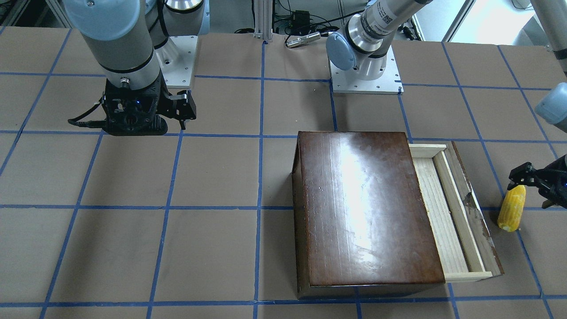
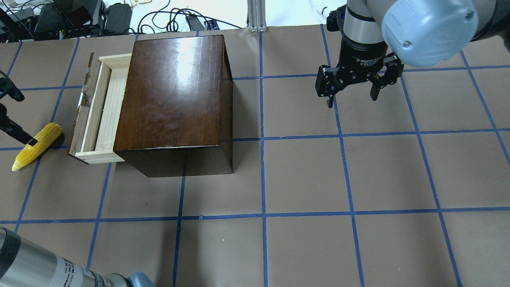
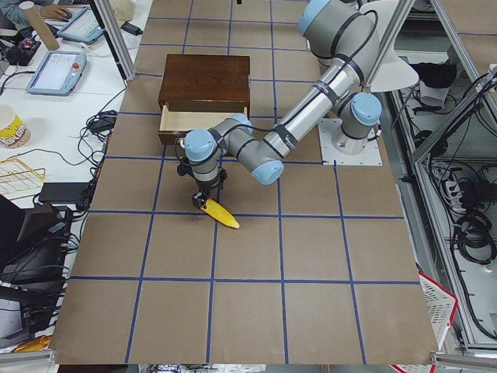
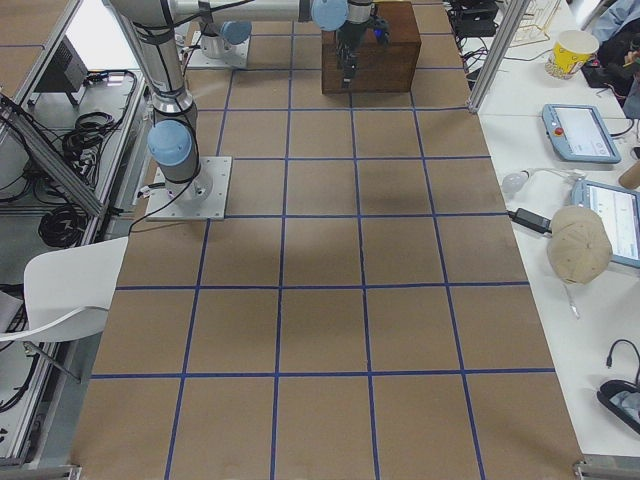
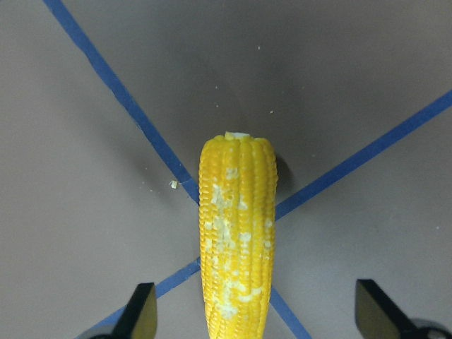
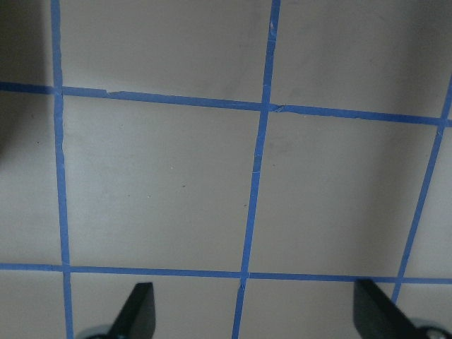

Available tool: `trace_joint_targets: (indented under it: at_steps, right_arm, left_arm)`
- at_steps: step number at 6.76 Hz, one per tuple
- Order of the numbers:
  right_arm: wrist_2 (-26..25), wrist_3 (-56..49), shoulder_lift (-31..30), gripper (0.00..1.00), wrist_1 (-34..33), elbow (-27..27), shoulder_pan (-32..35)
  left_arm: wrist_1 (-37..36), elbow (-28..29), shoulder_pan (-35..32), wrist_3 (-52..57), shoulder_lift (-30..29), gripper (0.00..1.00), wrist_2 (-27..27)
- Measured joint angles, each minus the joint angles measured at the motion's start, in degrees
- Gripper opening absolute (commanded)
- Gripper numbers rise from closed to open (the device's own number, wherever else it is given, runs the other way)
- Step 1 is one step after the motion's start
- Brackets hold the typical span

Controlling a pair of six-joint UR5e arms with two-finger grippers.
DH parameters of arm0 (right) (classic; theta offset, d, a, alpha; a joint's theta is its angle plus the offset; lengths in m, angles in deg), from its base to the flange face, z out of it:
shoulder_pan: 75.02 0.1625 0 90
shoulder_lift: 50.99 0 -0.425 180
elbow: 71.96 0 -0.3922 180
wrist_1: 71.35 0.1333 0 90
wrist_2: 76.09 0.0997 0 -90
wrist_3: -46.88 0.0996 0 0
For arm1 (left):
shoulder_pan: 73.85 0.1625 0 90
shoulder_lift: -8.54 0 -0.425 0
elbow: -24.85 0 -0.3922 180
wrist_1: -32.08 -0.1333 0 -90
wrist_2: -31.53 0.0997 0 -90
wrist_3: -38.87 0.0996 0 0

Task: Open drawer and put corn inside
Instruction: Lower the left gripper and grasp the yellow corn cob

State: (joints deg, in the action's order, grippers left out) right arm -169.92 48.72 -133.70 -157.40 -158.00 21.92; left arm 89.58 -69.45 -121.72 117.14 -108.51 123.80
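The yellow corn [image 2: 38, 145] lies on the table to the left of the drawer's front panel; it also shows in the front-facing view [image 1: 511, 210]. My left gripper [image 5: 258, 314] is open and hovers above the corn [image 5: 236, 233], with its fingertips [image 5: 141, 311] wide apart and not touching it. The drawer [image 2: 105, 103] of pale wood is pulled partway out of the dark-brown box [image 2: 175, 91] and holds nothing. My right gripper [image 2: 352, 99] is open and empty, hovering over bare table far to the right of the box.
The table is brown with a blue tape grid [image 2: 263, 179]. The left arm's base plate [image 1: 365, 82] stands behind the box. Cables and gear [image 2: 79, 18] lie past the far edge.
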Motion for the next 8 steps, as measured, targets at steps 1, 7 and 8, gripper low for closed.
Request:
trace_joint_targets:
  at_steps: [1, 7, 8]
  right_arm:
    - [0.0, 0.0, 0.0, 1.00, 0.0, 0.0, 0.0]
    - [0.1, 0.0, 0.0, 1.00, 0.0, 0.0, 0.0]
    - [0.1, 0.0, 0.0, 1.00, 0.0, 0.0, 0.0]
  left_arm:
    - [-1.1, -0.8, 0.2, 0.8, -0.6, 1.00, 0.0]
    - [-4.1, 0.0, 0.2, 1.7, -5.1, 0.00, 0.0]
    - [-3.8, 0.5, 0.2, 1.5, -5.2, 0.00, 0.0]
